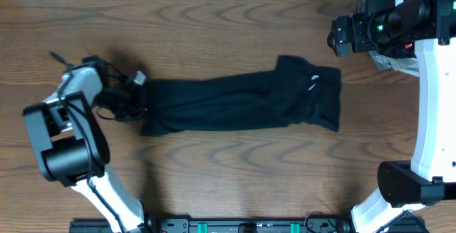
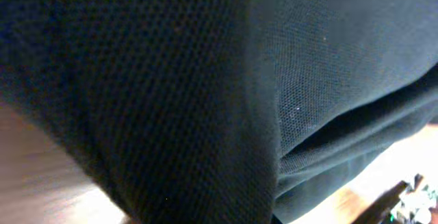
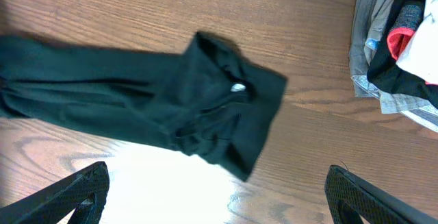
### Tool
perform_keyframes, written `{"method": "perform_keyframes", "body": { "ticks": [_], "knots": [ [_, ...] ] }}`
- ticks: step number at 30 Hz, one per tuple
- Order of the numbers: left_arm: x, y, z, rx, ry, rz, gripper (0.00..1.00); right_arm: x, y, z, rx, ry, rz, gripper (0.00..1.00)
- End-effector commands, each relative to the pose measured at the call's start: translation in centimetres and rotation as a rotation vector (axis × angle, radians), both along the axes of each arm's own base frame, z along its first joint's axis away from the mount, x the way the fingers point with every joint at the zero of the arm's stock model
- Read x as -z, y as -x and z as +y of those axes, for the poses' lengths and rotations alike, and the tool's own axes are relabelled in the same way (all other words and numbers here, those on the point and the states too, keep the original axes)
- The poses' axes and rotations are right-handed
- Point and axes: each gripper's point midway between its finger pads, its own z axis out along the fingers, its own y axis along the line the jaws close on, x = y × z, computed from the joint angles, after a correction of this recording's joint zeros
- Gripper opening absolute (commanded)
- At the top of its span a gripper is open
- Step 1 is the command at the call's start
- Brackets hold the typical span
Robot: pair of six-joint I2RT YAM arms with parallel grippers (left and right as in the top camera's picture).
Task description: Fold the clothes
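The black T-shirt (image 1: 235, 103) lies bunched into a long band across the middle of the table, with its small white logo mark (image 1: 314, 82) near the right end. My left gripper (image 1: 132, 97) is at the shirt's left end. Black fabric (image 2: 205, 80) fills the left wrist view and hides the fingers, so the jaws appear shut on it. My right gripper (image 1: 342, 35) is held high at the back right, open and empty, apart from the shirt. In the right wrist view the shirt (image 3: 137, 94) lies beyond the spread fingers (image 3: 219, 196).
A heap of white, grey, red and black garments (image 3: 404, 39) (image 1: 395, 62) lies at the back right, under the right arm. Bare wooden table (image 1: 235, 176) surrounds the shirt.
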Motion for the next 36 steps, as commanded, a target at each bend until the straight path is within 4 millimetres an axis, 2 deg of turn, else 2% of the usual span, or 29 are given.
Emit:
{"method": "perform_keyframes", "body": {
  "ticks": [1,7,13,18,28,36],
  "knots": [
    [-1.7,-0.9,3.0,-0.043,-0.098,-0.036,0.06,0.1,-0.2,-0.4,0.022,-0.004,0.002,0.98],
    [-3.5,-0.1,5.0,-0.035,-0.241,-0.040,0.06,0.2,-0.3,-0.3,0.038,-0.012,0.004,0.98],
    [-6.5,-0.3,4.6,-0.057,-0.259,-0.085,0.06,0.2,-0.4,-0.3,0.037,-0.011,0.002,0.98],
    [-8.3,-0.5,1.4,0.031,-0.266,-0.129,0.06,0.2,-0.4,-0.3,0.037,-0.011,0.003,0.98],
    [-7.6,-0.5,-7.2,0.256,-0.267,-0.138,0.06,0.3,-0.3,-0.3,0.037,-0.010,0.008,0.98],
    [-6.1,0.3,-10.2,0.389,-0.389,-0.120,0.06,0.5,0.1,-0.4,0.037,-0.009,0.025,0.98]
  ]
}}
